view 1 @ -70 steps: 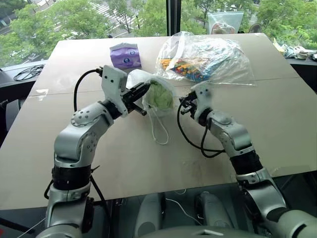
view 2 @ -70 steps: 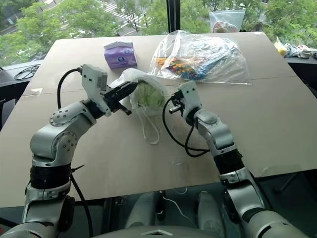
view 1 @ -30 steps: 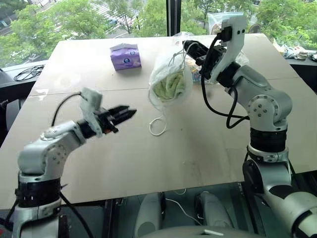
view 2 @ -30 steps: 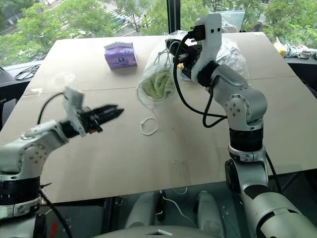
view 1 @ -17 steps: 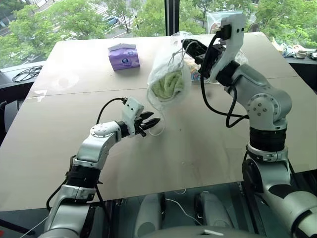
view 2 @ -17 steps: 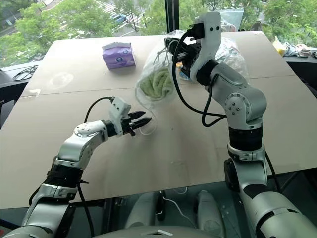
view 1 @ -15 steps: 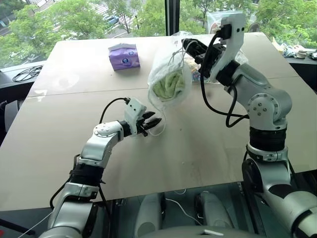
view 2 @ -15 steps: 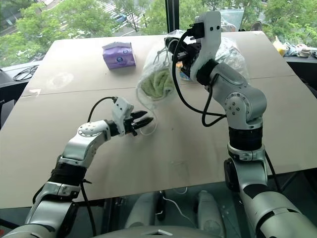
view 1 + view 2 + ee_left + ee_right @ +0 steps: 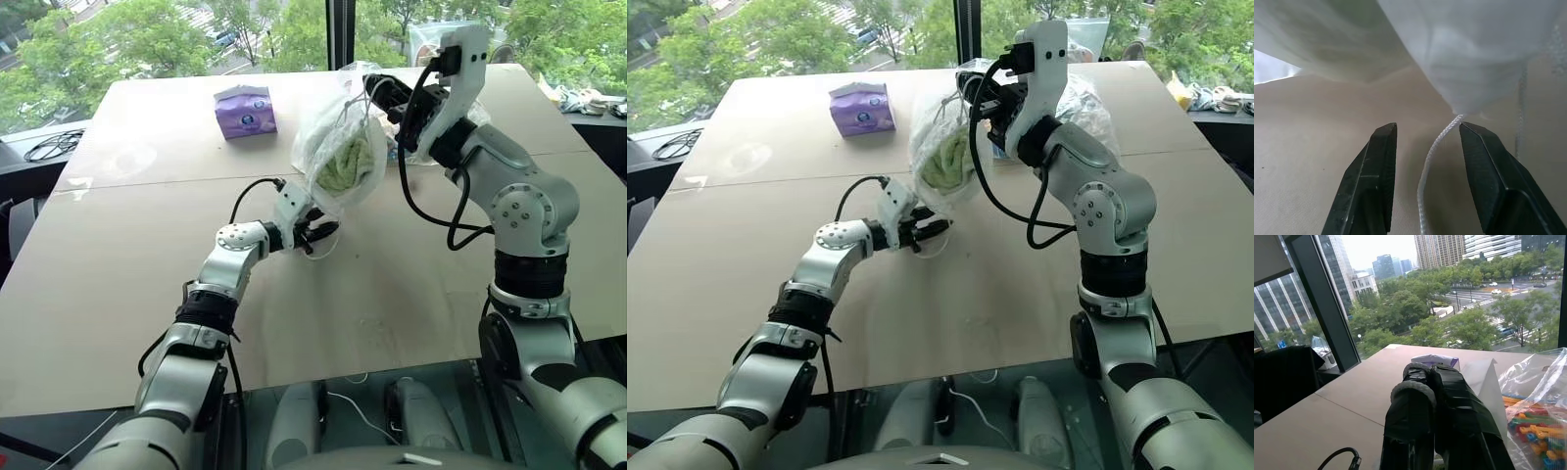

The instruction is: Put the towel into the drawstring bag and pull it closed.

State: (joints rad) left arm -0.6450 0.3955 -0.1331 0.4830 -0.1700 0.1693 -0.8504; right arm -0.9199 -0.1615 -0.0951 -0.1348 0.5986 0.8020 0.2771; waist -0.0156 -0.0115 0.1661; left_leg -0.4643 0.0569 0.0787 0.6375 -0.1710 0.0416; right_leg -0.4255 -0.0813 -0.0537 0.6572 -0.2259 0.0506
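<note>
bag (image 9: 333, 157) is being held up above the worktop (image 9: 127, 255) by the clenched right end effector (image 9: 384, 93), gripped at its top | towel (image 9: 345, 164) is being carried inside it | cord (image 9: 1434, 161) is being straddled, untouched, by the released left end effector (image 9: 315, 233) under the bag

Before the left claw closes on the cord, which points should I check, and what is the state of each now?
1. Towel inside the drawstring bag: ok.
2. Bag lifted off the table, hanging from the right claw: ok.
3. Right claw shut at the bag's mouth: ok.
4. Left claw open: ok.
5. Cord between the left claw's fingers: ok, not yet pinched.
6. Bag mouth pulled closed: cannot tell.
</note>
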